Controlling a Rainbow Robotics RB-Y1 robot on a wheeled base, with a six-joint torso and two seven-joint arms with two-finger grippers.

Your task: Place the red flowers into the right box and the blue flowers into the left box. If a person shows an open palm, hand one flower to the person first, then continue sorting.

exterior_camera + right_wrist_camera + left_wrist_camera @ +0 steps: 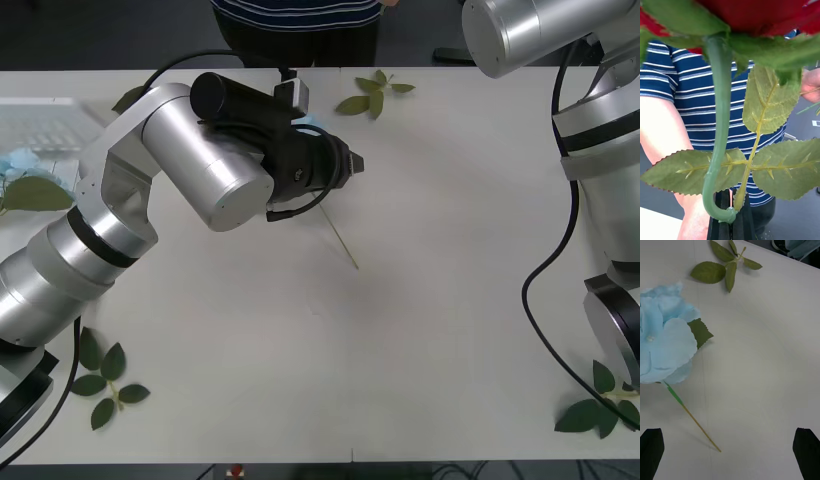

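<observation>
The left arm reaches over the table [430, 300] centre, its left gripper [729, 457] spread wide above a blue flower [664, 341] lying there, apparently lining up a pick. The right gripper [731, 215], raised at the far right, clamps a red flower [752, 15] by its stem before the person [685, 97], likely a handover.

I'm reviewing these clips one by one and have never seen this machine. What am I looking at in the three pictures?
It is a two-armed robot at a white table. The overhead picture looks down from above the arms. The other two come from cameras on each wrist.

The left gripper hovers open over a blue flower lying on the table, with loose leaf sprigs nearby. At the table's left edge sits a white tray.

The right gripper is raised and shut on the stem of a red rose, held up before a person in a striped shirt.
</observation>
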